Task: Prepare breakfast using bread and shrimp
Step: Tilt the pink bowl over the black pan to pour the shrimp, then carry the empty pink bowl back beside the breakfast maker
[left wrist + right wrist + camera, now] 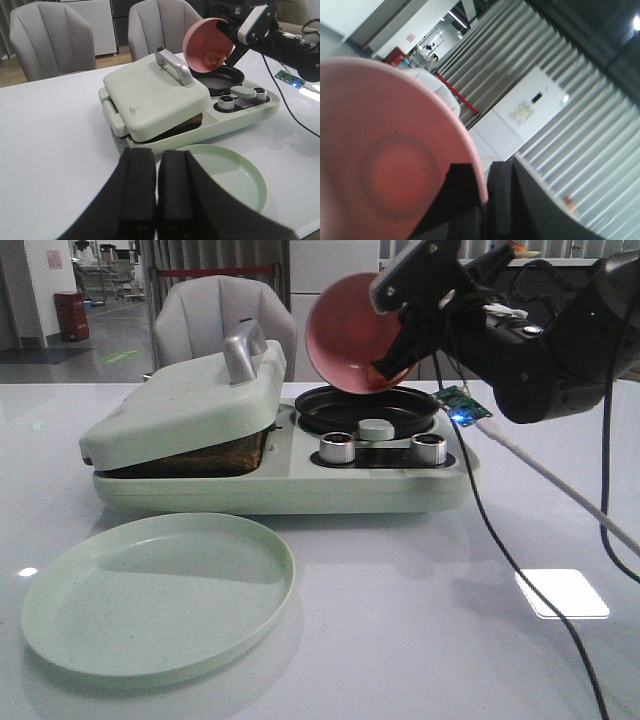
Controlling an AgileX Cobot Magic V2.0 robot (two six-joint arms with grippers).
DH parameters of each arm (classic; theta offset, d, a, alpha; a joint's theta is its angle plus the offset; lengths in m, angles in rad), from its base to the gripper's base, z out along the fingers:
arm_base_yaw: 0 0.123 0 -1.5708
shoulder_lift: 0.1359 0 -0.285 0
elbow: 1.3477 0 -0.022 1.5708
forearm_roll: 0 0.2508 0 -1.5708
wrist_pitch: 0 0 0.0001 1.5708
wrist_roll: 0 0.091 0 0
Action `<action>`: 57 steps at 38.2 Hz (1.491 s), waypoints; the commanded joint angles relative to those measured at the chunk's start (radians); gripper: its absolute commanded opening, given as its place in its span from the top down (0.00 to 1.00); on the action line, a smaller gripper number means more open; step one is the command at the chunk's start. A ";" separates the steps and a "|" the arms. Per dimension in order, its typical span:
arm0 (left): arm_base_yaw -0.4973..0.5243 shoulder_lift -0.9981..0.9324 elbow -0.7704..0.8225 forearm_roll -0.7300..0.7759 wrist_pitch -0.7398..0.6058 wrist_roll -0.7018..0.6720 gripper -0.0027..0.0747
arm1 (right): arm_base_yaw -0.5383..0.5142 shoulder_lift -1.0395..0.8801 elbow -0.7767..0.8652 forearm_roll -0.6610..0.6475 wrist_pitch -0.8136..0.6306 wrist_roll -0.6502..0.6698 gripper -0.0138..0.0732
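Over the white table, the right gripper pinches the tilted pink bowl by its rim.

The table looks smooth and glossy white, throwing back a bright patch of light; the plate is matt pale-green plastic, smooth; the sandwich maker has the same pale-green plastic shell with a slight sheen; its handle and the two knobs look like brushed silver metal; the round pan at 3 o'clock of the lid is dark and matt; the bowl is smooth pink plastic; the chair looks like grey cloth.
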 commanded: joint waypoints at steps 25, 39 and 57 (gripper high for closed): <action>-0.009 0.004 -0.025 -0.010 -0.077 -0.013 0.82 | -0.001 -0.152 -0.032 0.233 -0.081 0.379 0.68; -0.009 0.004 -0.025 -0.010 -0.079 -0.013 0.82 | -0.046 -0.322 -0.030 0.303 0.526 0.769 0.68; -0.009 0.004 -0.025 -0.010 -0.079 -0.013 0.82 | -0.286 -0.684 -0.030 0.302 1.401 0.768 0.68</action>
